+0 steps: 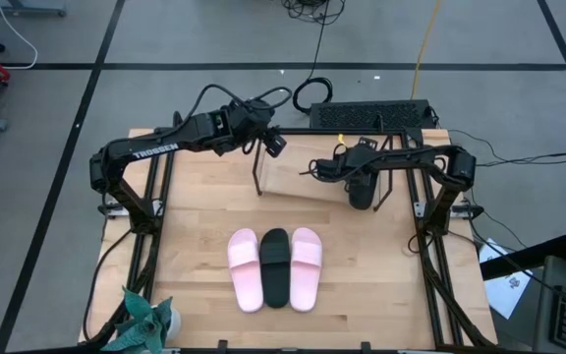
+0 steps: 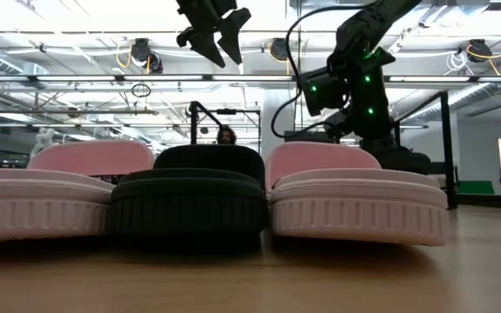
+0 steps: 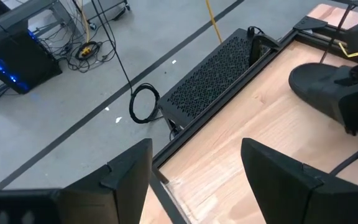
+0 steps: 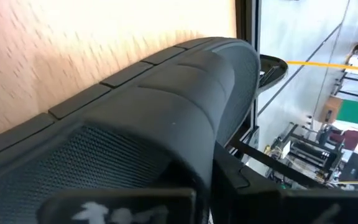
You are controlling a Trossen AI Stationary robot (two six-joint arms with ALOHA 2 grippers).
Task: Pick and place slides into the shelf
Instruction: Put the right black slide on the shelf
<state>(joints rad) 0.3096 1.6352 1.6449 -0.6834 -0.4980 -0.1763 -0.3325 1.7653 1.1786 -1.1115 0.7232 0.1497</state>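
Tabletop point(image 1: 204, 295) — right tool point(image 1: 354, 177) gripping black slide point(image 1: 362, 189)

Grey floor point(image 1: 67, 39), black tape lines point(image 1: 165, 66)

The right gripper point(image 1: 360, 183) is at the black slide point(image 1: 362, 190) at center right of the high view, but its fingers can't be made out in that view. In the right wrist view that slide is cropped at the bottom and left edges.
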